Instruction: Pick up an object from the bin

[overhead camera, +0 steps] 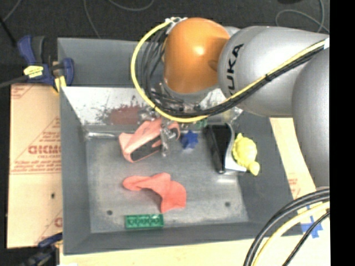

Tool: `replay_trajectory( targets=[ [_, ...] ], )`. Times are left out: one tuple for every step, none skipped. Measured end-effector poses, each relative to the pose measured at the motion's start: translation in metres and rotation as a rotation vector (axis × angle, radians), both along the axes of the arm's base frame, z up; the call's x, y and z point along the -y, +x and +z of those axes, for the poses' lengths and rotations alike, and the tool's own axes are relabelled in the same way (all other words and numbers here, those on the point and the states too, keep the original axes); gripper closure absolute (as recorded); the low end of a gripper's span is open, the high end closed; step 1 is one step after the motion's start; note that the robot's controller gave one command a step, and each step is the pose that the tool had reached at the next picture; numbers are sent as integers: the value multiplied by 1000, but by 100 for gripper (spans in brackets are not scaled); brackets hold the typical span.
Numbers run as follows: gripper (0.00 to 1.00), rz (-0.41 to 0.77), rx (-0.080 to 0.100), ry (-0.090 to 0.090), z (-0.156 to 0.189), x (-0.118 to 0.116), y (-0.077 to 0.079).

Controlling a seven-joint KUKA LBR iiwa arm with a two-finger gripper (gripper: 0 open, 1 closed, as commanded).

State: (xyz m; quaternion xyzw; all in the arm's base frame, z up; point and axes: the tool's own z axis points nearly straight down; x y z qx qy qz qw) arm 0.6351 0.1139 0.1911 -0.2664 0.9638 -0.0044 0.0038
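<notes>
Camera view looks down on a scuffed grey metal bin standing on tan printed cardboard. The pincer hangs at the right end of a pink-and-black thing near the bin's back wall. Whether it is spread or pressed together cannot be told.

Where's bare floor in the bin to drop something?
Bare: left strip beside pink-and-black thing and salmon rag; front-right patch between rag, green brick and black block. Crowded along the back: gripper, blue piece, black block, yellow toy.
</notes>
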Motion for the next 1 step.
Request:
replay_trajectory(
  targets=[
    [100, -14, 23, 5, -13, -1, 6]
  ],
)
